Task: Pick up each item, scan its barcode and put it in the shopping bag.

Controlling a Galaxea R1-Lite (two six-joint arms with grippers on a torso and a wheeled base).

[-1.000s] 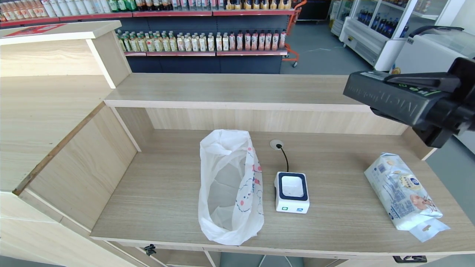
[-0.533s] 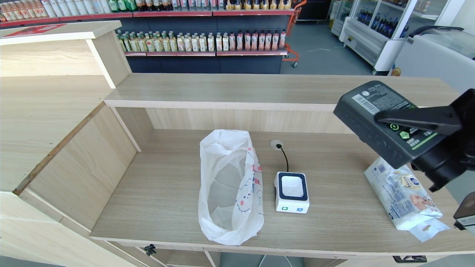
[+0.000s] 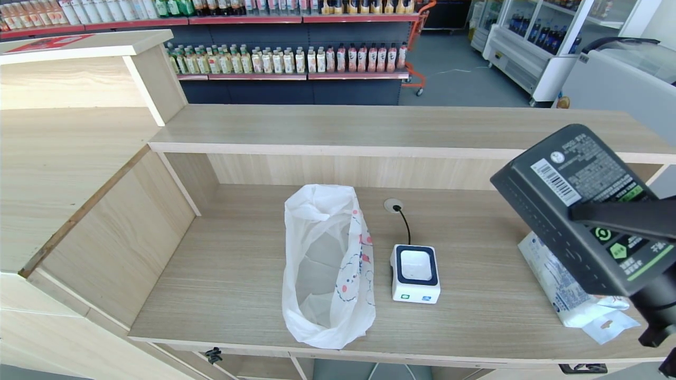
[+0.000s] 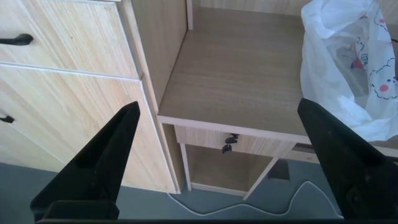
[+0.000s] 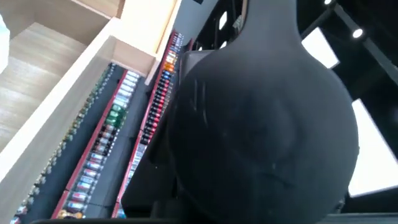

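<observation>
Head view — black box [image 3: 560, 198], clamped in end effector [image 3: 626, 224]

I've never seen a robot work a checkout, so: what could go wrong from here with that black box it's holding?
1. The barcode on the black box faces up, away from the scanner; it may not read unless the box is turned over.
2. The shopping bag lies limp, its mouth half collapsed; the box could catch the rim or shove the bag aside.

We log: wooden counter [image 3: 237, 264] | shopping bag [image 3: 327, 264] lying open left of centre | scanner [image 3: 415, 273] just beside it, cable [image 3: 405, 227] running back | white packet [image 3: 554, 285] at right end.
</observation>
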